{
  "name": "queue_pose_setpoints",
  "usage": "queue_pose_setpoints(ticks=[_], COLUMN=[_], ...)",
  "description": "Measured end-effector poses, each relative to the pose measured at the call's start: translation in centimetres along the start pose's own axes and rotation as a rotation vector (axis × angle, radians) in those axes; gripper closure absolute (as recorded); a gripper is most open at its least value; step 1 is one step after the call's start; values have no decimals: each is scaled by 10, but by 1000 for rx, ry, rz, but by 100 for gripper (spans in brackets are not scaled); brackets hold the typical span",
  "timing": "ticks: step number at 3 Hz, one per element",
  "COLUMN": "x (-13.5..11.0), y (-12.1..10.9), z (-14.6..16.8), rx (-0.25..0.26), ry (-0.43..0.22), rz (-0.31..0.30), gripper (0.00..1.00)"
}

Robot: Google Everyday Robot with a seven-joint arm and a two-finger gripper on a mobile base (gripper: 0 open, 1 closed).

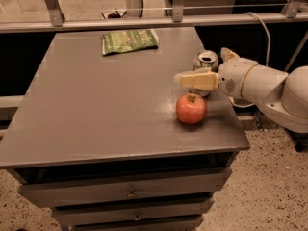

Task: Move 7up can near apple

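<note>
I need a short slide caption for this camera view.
Gripper at the 7up can, which stands just behind the apple near the table's right edge; green snack bag at the far side.

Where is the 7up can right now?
In the camera view the 7up can is near the right edge of the table, just behind the apple, with the gripper at it, reaching in from the right.

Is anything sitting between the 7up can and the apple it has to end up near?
Nothing visible does. The 7up can stands just behind the apple; only the claw itself, reaching in from the right, is at the can.
</note>
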State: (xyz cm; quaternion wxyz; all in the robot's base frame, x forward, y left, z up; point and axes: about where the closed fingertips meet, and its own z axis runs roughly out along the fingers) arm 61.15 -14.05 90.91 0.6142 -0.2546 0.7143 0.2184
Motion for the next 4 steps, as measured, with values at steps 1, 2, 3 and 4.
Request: queue_pose_setpoints(ticks=[1, 2, 3, 4], x=[-12, -55, -92, -92], y=[-3, -17, -10, -10], z=[-13, -59, -102, -102], rx=[-4, -29, -120, -120], ry=[4, 1, 10, 10], rz=[-28, -128, -198, -198], gripper=[0, 0, 0, 0])
